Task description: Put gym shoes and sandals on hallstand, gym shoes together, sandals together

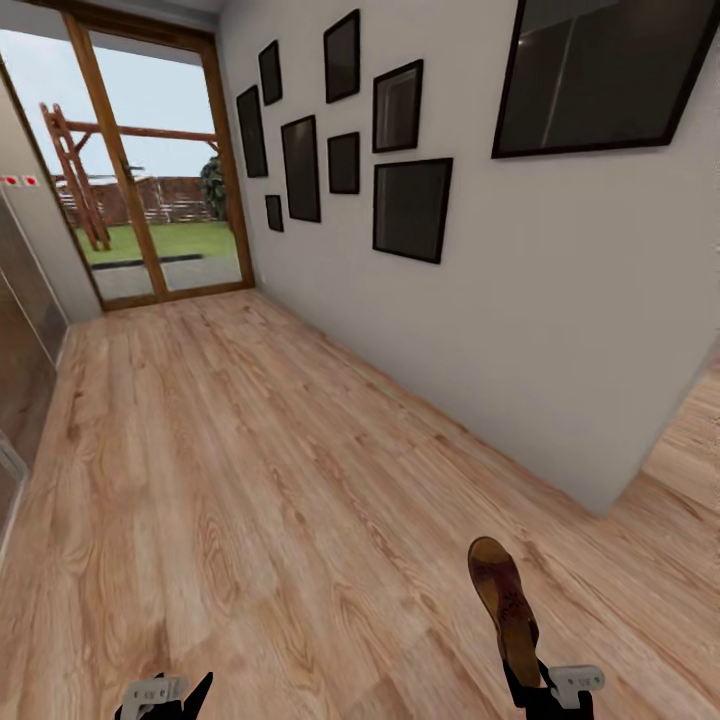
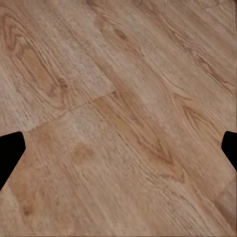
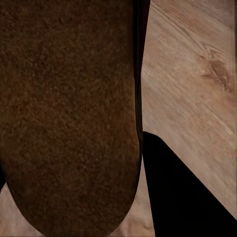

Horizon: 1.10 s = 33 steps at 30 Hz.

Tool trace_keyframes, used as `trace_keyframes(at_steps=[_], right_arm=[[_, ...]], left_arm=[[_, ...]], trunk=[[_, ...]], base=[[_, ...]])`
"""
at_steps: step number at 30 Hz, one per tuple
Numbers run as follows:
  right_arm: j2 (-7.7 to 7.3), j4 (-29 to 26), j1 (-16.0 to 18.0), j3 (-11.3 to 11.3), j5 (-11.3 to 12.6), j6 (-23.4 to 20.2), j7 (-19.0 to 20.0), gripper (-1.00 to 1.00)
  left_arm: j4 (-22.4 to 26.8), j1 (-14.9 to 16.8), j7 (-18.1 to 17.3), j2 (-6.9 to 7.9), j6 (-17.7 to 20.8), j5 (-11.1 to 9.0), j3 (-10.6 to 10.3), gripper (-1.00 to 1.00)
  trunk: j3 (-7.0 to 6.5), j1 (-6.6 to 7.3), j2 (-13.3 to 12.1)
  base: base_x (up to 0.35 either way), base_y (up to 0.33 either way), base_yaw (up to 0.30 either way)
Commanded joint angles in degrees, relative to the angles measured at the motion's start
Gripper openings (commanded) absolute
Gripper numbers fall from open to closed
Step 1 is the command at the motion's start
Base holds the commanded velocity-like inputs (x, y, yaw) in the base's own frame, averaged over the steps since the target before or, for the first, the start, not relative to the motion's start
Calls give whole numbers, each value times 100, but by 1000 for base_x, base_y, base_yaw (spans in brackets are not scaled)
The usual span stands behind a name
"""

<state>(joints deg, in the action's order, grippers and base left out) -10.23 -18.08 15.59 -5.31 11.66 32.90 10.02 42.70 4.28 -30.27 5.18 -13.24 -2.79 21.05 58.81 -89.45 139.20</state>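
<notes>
Stretching across the corridor as light brown wood-plank flooring, the corridor floor (image 1: pixel 250 450), with grain and knots showing clearly. Running back to a wood-framed glass door (image 1: pixel 150 170) at the far end and meeting a pale wall (image 1: pixel 480 330) along one side. Lying bare over the visible stretch, carrying no loose item on the planks.

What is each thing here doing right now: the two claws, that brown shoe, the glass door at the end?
Right gripper: shut on the sandal, raised off the floor.
Sandal: held at one end, sticking out forward above the corridor floor.
Left gripper: open, holding nothing, wood planks under it.
Glass door: looks closed, garden visible through it.
Picture frames: hanging on the wall, dark.
</notes>
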Motion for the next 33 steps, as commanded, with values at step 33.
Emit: trace_keyframes(at_steps=[33], right_arm=[[-5, -1, 6, -40, 87, 13, 27, -100]], left_arm=[[-15, 3, -41, -1, -100, -22, 13, 100]], trunk=[[5, -2, 2]], base=[[301, 108, -263]])
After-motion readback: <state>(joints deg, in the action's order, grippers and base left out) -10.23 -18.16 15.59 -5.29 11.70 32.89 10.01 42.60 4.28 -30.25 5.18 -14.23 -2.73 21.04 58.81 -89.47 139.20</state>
